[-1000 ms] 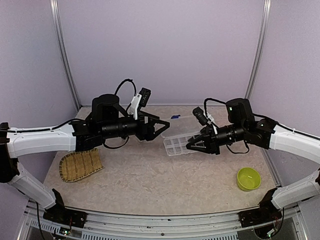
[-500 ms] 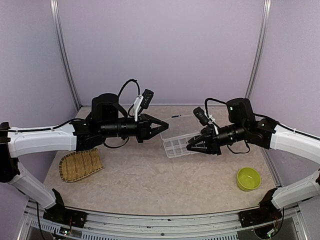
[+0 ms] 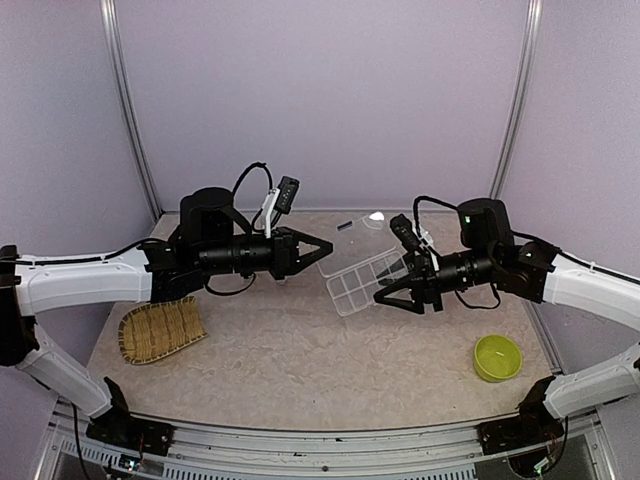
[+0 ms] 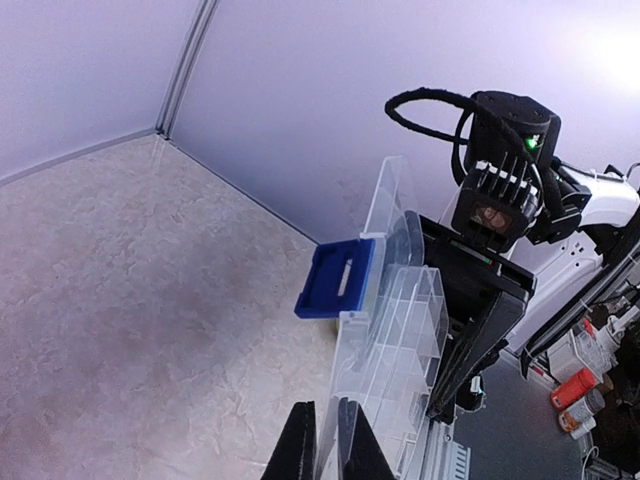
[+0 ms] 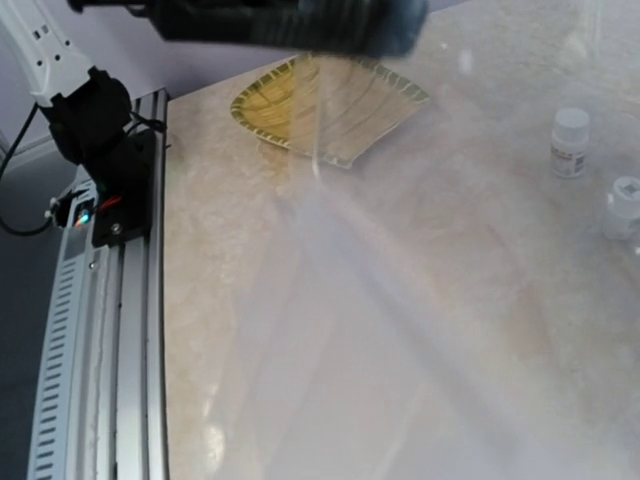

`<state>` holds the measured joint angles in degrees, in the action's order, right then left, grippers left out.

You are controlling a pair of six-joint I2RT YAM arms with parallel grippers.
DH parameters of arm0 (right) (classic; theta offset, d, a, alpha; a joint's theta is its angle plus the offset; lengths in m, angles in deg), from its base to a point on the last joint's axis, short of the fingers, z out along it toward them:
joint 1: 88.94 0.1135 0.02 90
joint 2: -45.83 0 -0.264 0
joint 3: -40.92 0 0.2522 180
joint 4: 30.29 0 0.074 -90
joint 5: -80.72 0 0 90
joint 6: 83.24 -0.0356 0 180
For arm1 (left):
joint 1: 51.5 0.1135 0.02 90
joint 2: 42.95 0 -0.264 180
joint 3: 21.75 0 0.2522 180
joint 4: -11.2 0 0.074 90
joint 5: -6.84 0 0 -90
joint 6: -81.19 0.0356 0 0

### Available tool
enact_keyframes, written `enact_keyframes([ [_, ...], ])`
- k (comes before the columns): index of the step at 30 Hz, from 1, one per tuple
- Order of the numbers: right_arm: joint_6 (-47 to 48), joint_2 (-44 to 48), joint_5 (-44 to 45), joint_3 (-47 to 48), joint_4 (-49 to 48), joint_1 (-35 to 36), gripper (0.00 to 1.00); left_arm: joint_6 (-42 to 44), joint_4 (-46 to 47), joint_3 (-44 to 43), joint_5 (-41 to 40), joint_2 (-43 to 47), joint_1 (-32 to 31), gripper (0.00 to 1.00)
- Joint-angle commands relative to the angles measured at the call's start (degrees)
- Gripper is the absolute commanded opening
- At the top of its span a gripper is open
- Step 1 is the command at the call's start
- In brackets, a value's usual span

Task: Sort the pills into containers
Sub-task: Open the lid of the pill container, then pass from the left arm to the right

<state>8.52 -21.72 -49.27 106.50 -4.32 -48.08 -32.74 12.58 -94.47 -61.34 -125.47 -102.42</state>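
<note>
Preparation seems to be the step in hand, not yet the sorting itself. The clear rectangular plastic box (image 3: pixel 352 283) with small compartments is off the beige stone-pattern table (image 3: pixel 300 370), tilted, and it hangs between the two arms. Its clear hinged lid (image 3: pixel 352 243) stands open, with a small blue latch (image 4: pixel 336 279) on its edge.

The left gripper (image 3: pixel 322 246) has its fingers (image 4: pixel 300 450) closed on a thin clear wall of the box; the left wrist view shows the plastic pinched between them. The right gripper (image 3: pixel 380 295) is at the opposite side of the box. Its fingers stand apart there, around the edge, and I cannot tell if they press on it. The right wrist view is mostly blurred by clear plastic just in front of the lens.

I see no pills in any view; they are too small or hidden. A woven bamboo tray (image 3: pixel 160 330) lies well to the left of the box, a lime-green bowl (image 3: pixel 497 357) lies nearer than the box and to its right, and two small white bottles (image 5: pixel 570 142) stand on the table.

The next move, in my judgement, calls for laying the box flat with the compartments up and the lid kept open. The left grip is on a thin wall only, so the box may swing or slip if the right fingers leave it quickly.
</note>
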Motion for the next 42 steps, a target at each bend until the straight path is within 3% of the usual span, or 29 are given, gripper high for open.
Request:
enact_keyframes([
  [1,-1.8,2.3,1.0,-2.5,-4.6,0.5,0.49,-3.6,4.6,2.4,-3.9,3.6,1.2,0.0],
  [5,-3.7,3.7,2.1,-5.0,-9.7,0.5,0.39,-4.2,5.8,3.2,-3.3,4.4,1.5,0.0],
  [8,-4.6,4.1,2.6,-5.4,-11.9,0.4,0.36,-4.5,6.3,3.3,-2.1,4.2,1.4,0.0],
  [12,-5.9,3.9,2.7,-5.1,-13.5,0.4,0.44,-4.5,6.9,3.9,-1.6,4.4,1.4,0.0],
  [21,-12.5,3.7,-3.0,-6.8,-21.3,-0.8,0.43,-4.6,8.3,4.8,-1.3,5.1,1.3,0.0],
  [25,-15.4,2.7,-3.3,-6.7,-22.4,-1.8,0.56,-4.1,8.3,5.2,-2.1,5.8,1.3,0.0],
  [31,-16.4,2.4,-5.5,-7.4,-24.2,-2.0,0.64,-3.8,8.6,5.9,-2.8,6.4,1.3,0.0],
  [42,-26.7,-1.8,-2.5,-6.1,-27.3,-3.1,0.55,-2.0,8.6,6.2,-4.4,7.3,0.2,0.0],
])
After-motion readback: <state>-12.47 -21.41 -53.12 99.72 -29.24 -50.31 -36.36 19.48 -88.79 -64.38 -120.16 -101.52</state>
